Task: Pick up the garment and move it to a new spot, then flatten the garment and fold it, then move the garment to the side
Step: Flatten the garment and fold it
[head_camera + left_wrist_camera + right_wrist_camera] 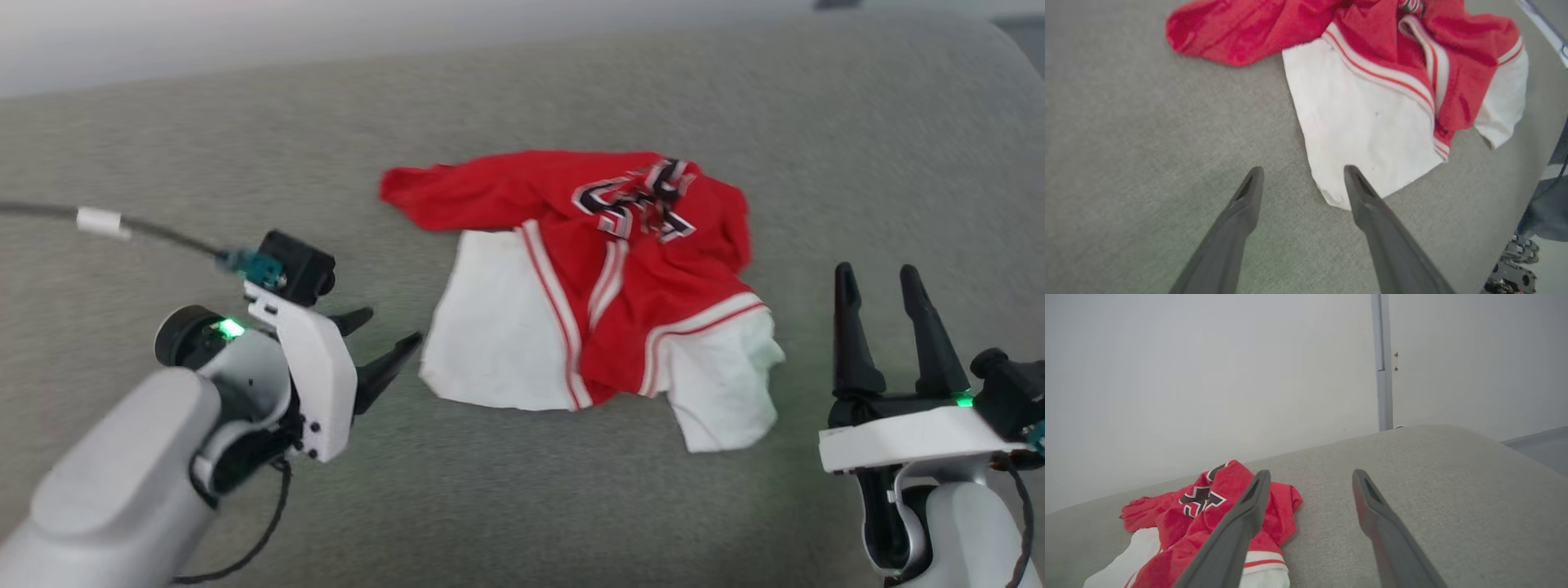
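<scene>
The crumpled red jersey T-shirt (645, 278) lies on grey upholstery (531, 490). The left gripper (393, 327) is just beside its white sleeve and the right gripper (877, 276) near the other sleeve. Both are spread wide, holding nothing.

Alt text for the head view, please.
A crumpled red jersey T-shirt with white sleeves lies on a grey fabric cushion. The left gripper, jaws open, points at its white sleeve; the right gripper, jaws open, stands apart to its right.

Pale forearm (114, 490), dark tapered left pincer (392, 325)
</scene>
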Controlling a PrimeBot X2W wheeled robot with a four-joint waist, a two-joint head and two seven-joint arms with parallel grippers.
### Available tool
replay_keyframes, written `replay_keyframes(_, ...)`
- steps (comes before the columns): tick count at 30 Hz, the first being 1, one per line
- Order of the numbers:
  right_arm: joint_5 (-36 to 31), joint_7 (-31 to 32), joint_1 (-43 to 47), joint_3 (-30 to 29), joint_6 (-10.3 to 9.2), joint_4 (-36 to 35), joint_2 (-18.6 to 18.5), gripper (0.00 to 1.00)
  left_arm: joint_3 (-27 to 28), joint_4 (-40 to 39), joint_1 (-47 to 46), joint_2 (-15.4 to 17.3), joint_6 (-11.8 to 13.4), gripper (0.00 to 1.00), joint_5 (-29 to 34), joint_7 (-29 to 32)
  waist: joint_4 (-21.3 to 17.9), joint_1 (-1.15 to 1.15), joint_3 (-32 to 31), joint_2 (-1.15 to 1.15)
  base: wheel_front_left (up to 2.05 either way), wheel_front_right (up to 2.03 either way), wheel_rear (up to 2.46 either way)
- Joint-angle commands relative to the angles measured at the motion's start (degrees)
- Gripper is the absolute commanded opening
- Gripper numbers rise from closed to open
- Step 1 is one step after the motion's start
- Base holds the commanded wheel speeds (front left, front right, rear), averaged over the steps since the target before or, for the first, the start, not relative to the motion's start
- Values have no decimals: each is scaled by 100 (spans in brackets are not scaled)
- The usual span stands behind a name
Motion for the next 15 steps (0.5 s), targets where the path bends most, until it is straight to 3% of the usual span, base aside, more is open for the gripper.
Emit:
replay_keyframes(1,101,-28,-96,15,-2,-17,1,100,-190,102,-243,106,9,100,-417,439,-338,0,276,0,0,0,0)
replay_keyframes(6,266,-28,-197,41,-2,-8,2,100,-536,308,-593,221,9,100,-1117,947,-662,0,474,0,0,0,0)
replay_keyframes(13,379,-28,-229,58,-2,2,5,100,-885,855,-723,100,12,100,-1581,839,-814,0,582,0,0,0,0)
replay_keyframes(14,378,-28,-229,57,-1,7,4,100,-946,969,-744,109,15,86,-1550,790,-811,0,583,0,0,0,0)
replay_keyframes(15,383,-28,-240,63,-2,10,5,100,-997,1068,-763,91,20,45,-1543,727,-803,0,580,0,0,0,0)
